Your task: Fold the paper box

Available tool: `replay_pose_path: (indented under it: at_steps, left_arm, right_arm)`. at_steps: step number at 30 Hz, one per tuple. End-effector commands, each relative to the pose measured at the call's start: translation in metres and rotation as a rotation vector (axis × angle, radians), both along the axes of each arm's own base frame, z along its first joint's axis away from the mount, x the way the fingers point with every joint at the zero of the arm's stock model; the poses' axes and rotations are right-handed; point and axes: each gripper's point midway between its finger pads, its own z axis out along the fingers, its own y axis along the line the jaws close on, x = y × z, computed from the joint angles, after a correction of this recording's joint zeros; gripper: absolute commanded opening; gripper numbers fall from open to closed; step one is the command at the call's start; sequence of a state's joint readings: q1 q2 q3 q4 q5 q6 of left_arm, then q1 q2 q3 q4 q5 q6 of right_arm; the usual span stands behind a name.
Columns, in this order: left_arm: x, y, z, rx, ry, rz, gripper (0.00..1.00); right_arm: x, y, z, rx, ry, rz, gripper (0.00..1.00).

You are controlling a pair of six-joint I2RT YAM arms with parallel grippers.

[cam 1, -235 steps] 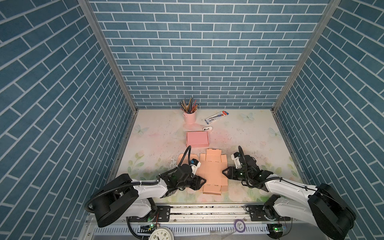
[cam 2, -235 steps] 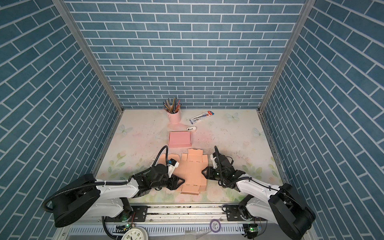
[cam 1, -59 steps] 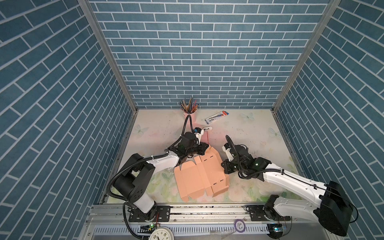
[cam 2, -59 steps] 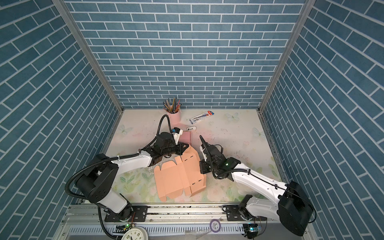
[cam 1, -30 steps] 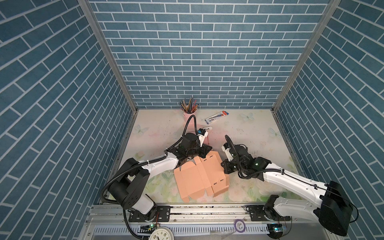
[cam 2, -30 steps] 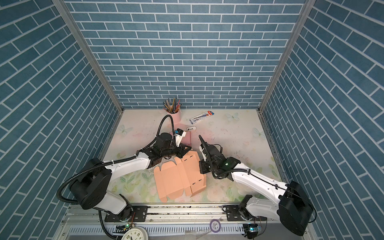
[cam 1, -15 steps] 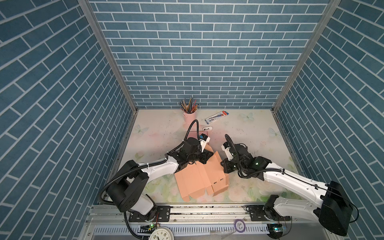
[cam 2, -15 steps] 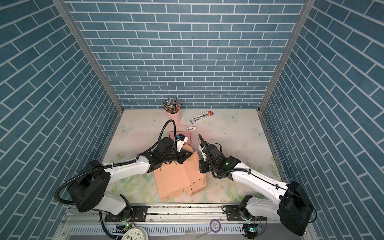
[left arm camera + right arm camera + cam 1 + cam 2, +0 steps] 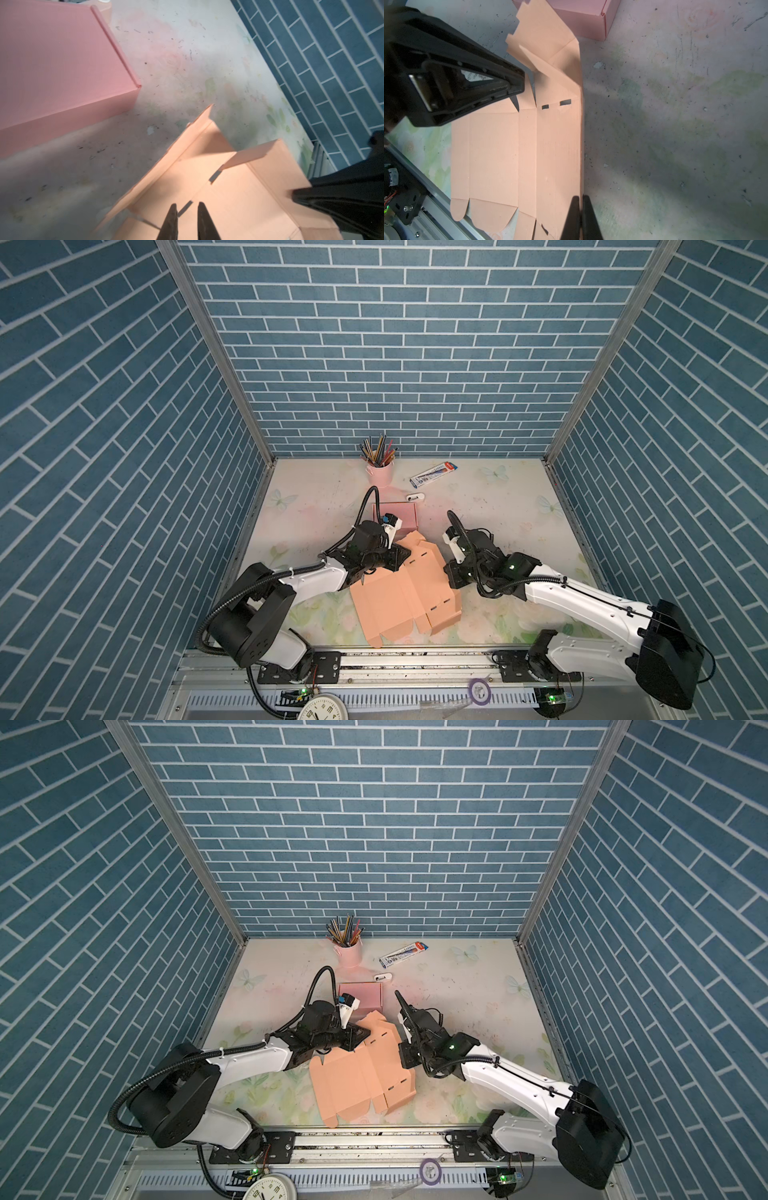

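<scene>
Pinching the paper box (image 9: 395, 597) edge at lower centre of frame, right tool (image 9: 451, 580) is pressed together; left tool (image 9: 401, 562) hovers slightly spread over the upper flap.

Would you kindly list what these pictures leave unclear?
Right gripper: right wrist view, whether its shut tips pinch the paper box edge, too thin to tell.
Pink box: both top views, near corner hidden by the left arm; left wrist view, cut off by the frame.
Small white object: both top views, too small to identify.
</scene>
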State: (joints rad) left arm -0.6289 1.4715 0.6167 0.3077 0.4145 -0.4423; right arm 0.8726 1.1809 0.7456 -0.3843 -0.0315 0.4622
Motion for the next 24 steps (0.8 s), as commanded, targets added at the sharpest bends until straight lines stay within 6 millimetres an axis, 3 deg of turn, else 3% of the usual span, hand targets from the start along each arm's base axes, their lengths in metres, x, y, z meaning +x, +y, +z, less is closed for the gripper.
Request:
replay_pose_path:
  at_steps: [1,5,9,24]
  left_arm:
    - [0.006,0.013,0.003,-0.002,-0.013,0.035,0.29]
    - [0.015,0.035,-0.008,0.028,0.008,0.094,0.51]
    - [0.019,0.043,-0.016,0.083,-0.001,0.119,0.69]
    - [-0.002,0.025,-0.021,0.052,0.014,0.027,0.69]
  right_arm:
    - [0.001,0.001,0.004,-0.029,-0.026,0.031,0.00]
    - [0.001,0.002,0.006,-0.029,-0.029,0.038,0.00]
    - [0.002,0.001,0.006,-0.037,-0.031,0.042,0.00]
    - [0.005,0.002,0.007,-0.043,-0.035,0.035,0.00]
